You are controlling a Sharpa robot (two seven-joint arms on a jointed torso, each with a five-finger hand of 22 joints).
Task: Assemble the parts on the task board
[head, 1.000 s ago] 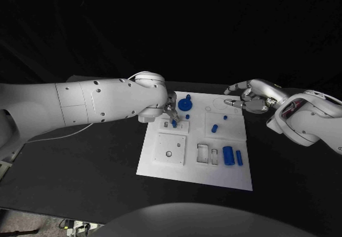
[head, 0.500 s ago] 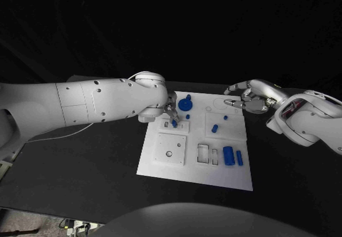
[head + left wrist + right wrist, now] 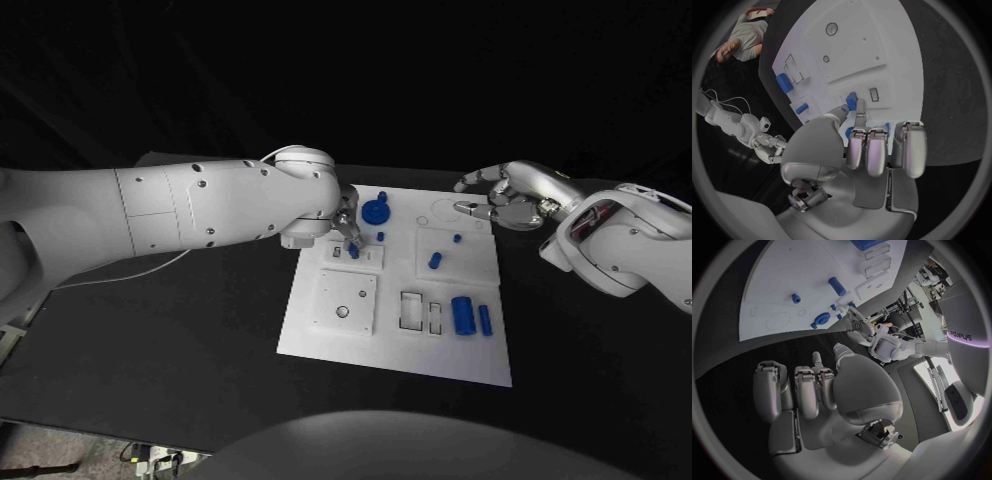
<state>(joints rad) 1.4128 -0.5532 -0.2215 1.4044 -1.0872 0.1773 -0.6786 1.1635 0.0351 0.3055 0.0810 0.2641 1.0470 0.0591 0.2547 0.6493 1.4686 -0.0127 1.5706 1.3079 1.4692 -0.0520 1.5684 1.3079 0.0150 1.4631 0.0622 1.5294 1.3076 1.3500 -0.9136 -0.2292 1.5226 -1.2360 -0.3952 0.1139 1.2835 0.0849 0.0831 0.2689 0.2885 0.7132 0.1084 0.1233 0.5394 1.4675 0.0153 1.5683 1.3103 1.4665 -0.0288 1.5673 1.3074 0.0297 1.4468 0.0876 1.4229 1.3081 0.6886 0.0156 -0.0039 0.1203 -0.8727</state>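
The white task board [image 3: 335, 330] lies in the middle of the black table. My left hand [image 3: 343, 222] hangs over its far left part and pinches a small blue part [image 3: 353, 249] just above the slotted block [image 3: 366, 258]. The left wrist view shows this blue part [image 3: 851, 101] between the thumb and a finger of the left hand [image 3: 864, 150], close over the board [image 3: 873, 45]. My right hand [image 3: 505, 199] hovers at the board's far right corner with its fingers loosely curved and apart, holding nothing. In its own wrist view the right hand [image 3: 817, 385] sits off the board [image 3: 792, 270].
A blue round wheel [image 3: 375, 211] stands at the board's far edge. A short blue cylinder [image 3: 434, 260] and small pegs [image 3: 454, 238] sit in the middle. A larger blue block [image 3: 462, 314] and a thin blue bar [image 3: 485, 320] lie near the right edge. A white cable [image 3: 130, 272] runs at the left.
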